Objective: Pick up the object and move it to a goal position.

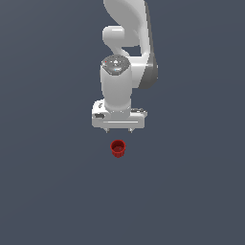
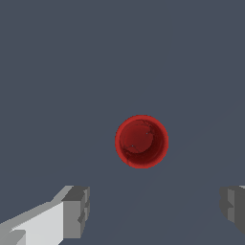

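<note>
Approach step, pre-grasp. Gripper (image 1: 118, 129) hung above the floor w/ fingers (image 2: 76, 210) spread wide, nothing between them. The red pot (image 1: 118, 148) sat upright on the grey floor (image 1: 191, 191), mouth up — in the exterior view just at 6 o'clock of the gripper, apart from it, not touching. Wrist view showed the pot ahead of the finger line, not betw. the pads. Next move prob. calls for shifting over the pot, then descending so the fingers straddle its rim — only then closing.
</note>
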You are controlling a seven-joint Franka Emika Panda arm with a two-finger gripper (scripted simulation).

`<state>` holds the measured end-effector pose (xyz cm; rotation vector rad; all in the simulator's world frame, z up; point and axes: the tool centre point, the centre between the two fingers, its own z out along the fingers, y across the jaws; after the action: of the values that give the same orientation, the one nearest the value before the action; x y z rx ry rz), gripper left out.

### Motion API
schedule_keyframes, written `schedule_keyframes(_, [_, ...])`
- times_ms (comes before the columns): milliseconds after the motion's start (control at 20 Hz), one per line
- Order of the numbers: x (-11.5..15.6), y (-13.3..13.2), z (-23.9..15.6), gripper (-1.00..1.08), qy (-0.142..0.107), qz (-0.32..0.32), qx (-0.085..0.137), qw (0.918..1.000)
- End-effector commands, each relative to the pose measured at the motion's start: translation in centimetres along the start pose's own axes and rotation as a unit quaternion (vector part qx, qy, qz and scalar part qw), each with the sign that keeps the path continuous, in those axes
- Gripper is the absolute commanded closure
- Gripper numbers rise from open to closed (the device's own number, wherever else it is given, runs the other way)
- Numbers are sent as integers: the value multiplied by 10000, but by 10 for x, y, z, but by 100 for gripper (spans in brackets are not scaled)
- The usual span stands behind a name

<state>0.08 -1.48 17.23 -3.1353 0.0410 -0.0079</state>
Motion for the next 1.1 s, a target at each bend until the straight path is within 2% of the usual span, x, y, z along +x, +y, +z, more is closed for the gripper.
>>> schedule_keyframes(0, [0,0,0,-92,0,0,0,10000])
schedule_keyframes(500, [0,-18,-5,-92,19,-437,-47,9990])
schedule_keyframes(1050, [3,-14,6,-92,11,-10,-27,10000])
